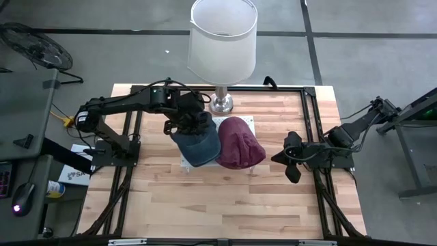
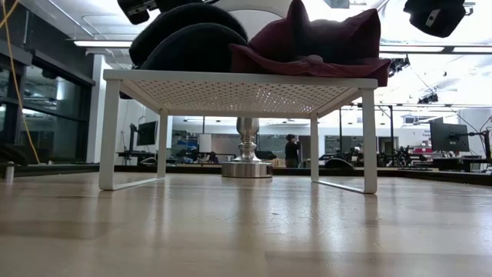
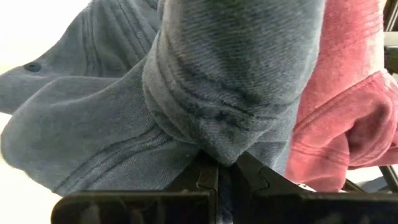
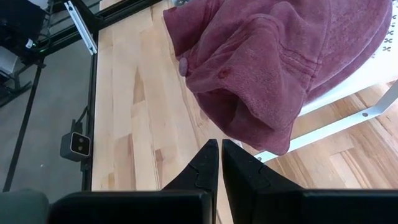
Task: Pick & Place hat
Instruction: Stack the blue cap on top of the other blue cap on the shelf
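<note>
A small white wire rack [image 1: 240,122] stands near the middle of the wooden table [image 1: 225,198], and everything else sits relative to it. Two hats lie on top of the rack, touching side by side: a blue cap [image 1: 198,142] on the side toward the left arm and a maroon cap [image 1: 239,142] on the side toward the right arm. In the low view both caps [image 2: 188,42] [image 2: 323,42] rest on the rack's perforated shelf [image 2: 238,92], which stands on four legs above the tabletop. The left gripper [image 1: 186,124] is over the blue cap at the rack's far left part, its fingers pinched together on a fold of the blue fabric; the left wrist view shows the ribbed blue cloth [image 3: 217,93] squeezed between the dark fingertips [image 3: 255,177], with the maroon cap [image 3: 348,106] just beside it. The right gripper [image 1: 292,158] hangs apart from the rack on its right side, above bare table, with its fingers pressed together on nothing [image 4: 216,163]; the maroon cap [image 4: 280,62] overhangs the rack's edge in front of it. A lamp with a white shade [image 1: 222,41] and a metal base [image 1: 220,104] stands just behind the rack.
</note>
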### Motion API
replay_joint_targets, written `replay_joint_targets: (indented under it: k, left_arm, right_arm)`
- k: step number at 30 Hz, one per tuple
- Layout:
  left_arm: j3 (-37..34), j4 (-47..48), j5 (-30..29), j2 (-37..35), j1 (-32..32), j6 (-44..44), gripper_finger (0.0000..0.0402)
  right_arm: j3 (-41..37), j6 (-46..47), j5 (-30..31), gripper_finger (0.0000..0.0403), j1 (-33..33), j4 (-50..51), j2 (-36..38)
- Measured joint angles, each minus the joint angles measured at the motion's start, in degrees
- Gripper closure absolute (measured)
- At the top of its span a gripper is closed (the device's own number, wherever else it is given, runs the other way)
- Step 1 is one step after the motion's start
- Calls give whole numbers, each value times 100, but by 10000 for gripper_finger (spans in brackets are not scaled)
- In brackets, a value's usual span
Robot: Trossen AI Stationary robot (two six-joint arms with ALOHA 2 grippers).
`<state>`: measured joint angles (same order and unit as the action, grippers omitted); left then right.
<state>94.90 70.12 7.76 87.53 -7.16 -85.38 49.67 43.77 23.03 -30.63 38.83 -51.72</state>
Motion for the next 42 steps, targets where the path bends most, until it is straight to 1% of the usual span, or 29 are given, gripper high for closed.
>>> replay_joint_targets:
  k: [21, 39, 42]
  left_arm:
    - [1, -18, -129, 274, 0, 24, 396]
    - [-1, -10, -489, 302, 0, -20, 396]
    - [-1, -10, -489, 302, 0, 0, 388]
  right_arm:
    - [0, -24, -9, 390, 0, 0, 0]
    - [0, -20, -97, 390, -2, -2, 0]
    - [0, -24, -98, 390, -1, -2, 0]
